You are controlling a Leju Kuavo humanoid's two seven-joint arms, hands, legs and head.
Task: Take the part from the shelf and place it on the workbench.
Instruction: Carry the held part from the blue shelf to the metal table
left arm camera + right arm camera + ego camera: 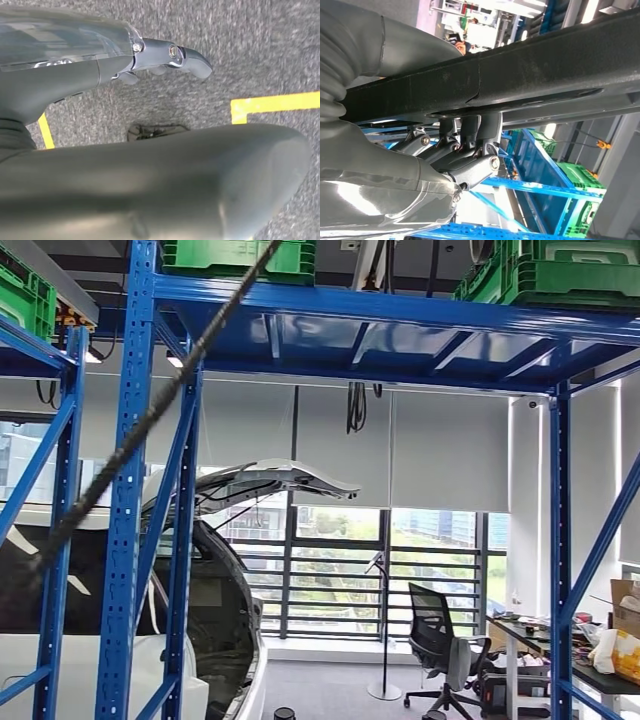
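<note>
The part is a long black textured bar [531, 70]. In the right wrist view my right hand [463, 150] grips it, with the dark fingers [471, 130] curled up around its underside. In the head view a dark rope [151, 420] slants across the blue shelf frame from low on the left to the top centre. My left hand [94, 75] hangs over grey carpet with its fingers [188, 55] stretched out and nothing in it.
Blue shelf uprights [124, 540] stand close in front, with green crates [241, 258] on the top deck. Behind them is a white car [226, 630] with its tailgate raised. An office chair [441, 645] and a cluttered table [604, 675] sit at the right. Yellow tape [271, 102] marks the carpet.
</note>
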